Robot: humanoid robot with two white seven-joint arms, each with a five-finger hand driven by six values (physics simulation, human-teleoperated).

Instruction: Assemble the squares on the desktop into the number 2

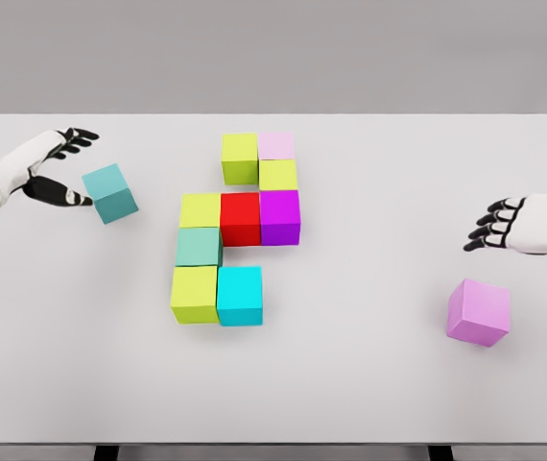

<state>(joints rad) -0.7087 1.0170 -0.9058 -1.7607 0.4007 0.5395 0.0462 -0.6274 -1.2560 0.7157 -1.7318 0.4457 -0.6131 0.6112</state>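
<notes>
Squares (240, 219) sitting bunched mid-desk (369, 384), teal cube (110, 192) lying just beside left hand (48, 168) fingers spreading loose, pink cube (479, 312) resting below right hand (518, 226), fingers curling loosely, holding nothing, both arms getting cut off at edges.

White arms, white robot hands (58, 168), black fingers (489, 230)

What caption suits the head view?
Nine coloured cubes form a partial 2 on the white table; left hand open beside a teal cube.
</notes>
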